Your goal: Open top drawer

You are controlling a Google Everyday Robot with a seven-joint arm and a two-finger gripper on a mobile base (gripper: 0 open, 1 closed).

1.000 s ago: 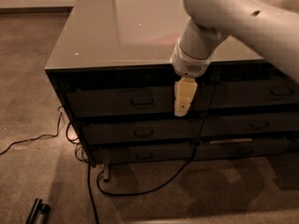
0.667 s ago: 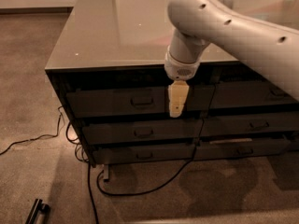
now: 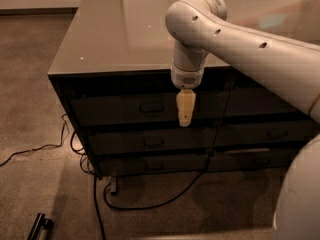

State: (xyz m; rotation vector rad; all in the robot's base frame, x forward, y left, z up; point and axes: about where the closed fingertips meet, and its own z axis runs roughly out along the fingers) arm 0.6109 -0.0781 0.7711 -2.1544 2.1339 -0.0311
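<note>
The top drawer (image 3: 110, 110) is the uppermost dark front in the left column of the cabinet, under the grey glossy top (image 3: 115, 39). It sits flush with the cabinet. Its small bar handle (image 3: 151, 107) is centred on the front. My gripper (image 3: 184, 118) hangs straight down from the white arm (image 3: 235, 34), in front of the top drawer's face. It is just right of the handle, at about the same height, and apart from it.
Two lower drawers (image 3: 153, 140) (image 3: 155, 165) lie under the top one, and more drawer fronts (image 3: 272, 133) fill the right column. Black cables (image 3: 150, 204) trail across the floor below the cabinet. A dark object (image 3: 40, 226) lies at the bottom left.
The arm has swung left. The gripper has moved left along the top drawer's front, closer to the handle.
</note>
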